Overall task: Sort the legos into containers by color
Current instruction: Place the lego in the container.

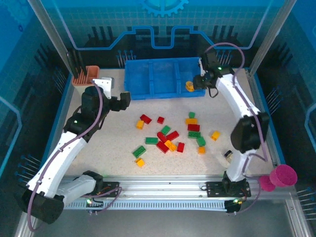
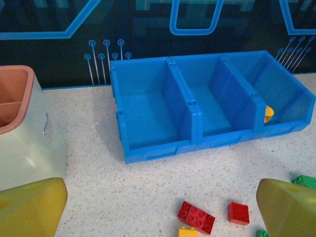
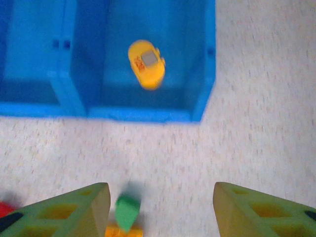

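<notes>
Speckled tabletop (image 1: 113, 148): right fingers (image 3: 261, 210) spread and empty, a blurred orange rounded toy (image 3: 146, 64) in the blue bin (image 3: 202, 74) beyond them. Left fingers (image 2: 29, 207) gape too, cropped at the frame's edge.

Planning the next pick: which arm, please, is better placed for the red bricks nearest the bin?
Left: the left tool, open, hovers near those red bricks; the right tool is at the bin.

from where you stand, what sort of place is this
Probably a robotics lab test cell: left arm and right arm bolted to an aluminium rail, a circuit-print backdrop, lego bricks and a blue bin.
</notes>
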